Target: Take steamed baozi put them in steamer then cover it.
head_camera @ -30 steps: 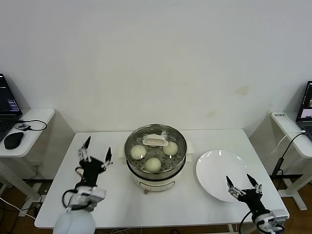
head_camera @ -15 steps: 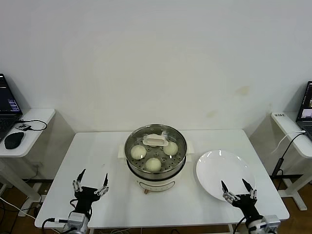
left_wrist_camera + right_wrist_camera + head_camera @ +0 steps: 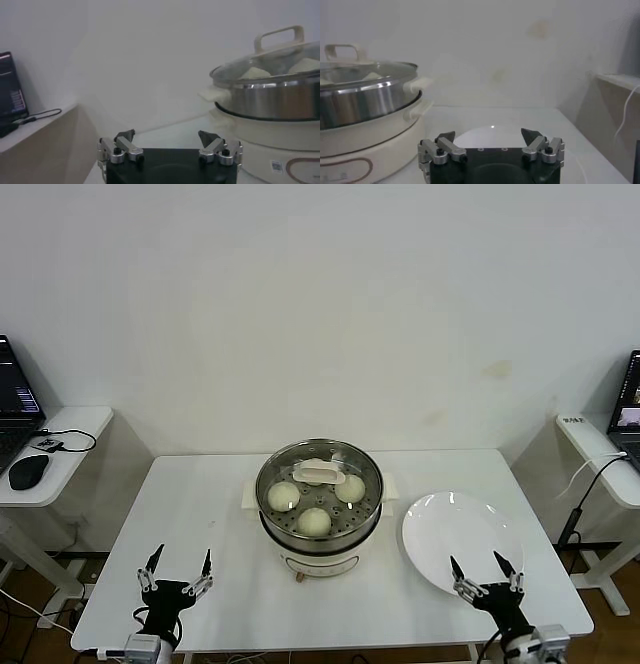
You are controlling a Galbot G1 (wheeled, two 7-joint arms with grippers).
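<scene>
The steamer [image 3: 320, 549] stands at the table's middle with the glass cover [image 3: 345, 459] on it, cream handle [image 3: 319, 474] on top. Three baozi [image 3: 314, 521] show through the glass; a fourth is hidden under the handle. My left gripper [image 3: 178, 569] is open and empty at the front left edge, well clear of the pot. My right gripper [image 3: 484, 569] is open and empty at the front right, over the white plate's near rim. The left wrist view shows the steamer [image 3: 270, 100] and cover [image 3: 265, 62] beyond that gripper [image 3: 167, 137]. The right wrist view shows the steamer [image 3: 362, 102] beside that gripper [image 3: 488, 135].
An empty white plate [image 3: 440, 524] lies right of the steamer, also in the right wrist view [image 3: 490, 137]. Side desks with laptops stand at far left [image 3: 40, 454] and far right [image 3: 610, 454]. A wall rises behind the table [image 3: 210, 514].
My left gripper has dropped back and down from beside the steamer to the front left edge. My right gripper has moved slightly left and lower. The steamer and cover have not moved.
</scene>
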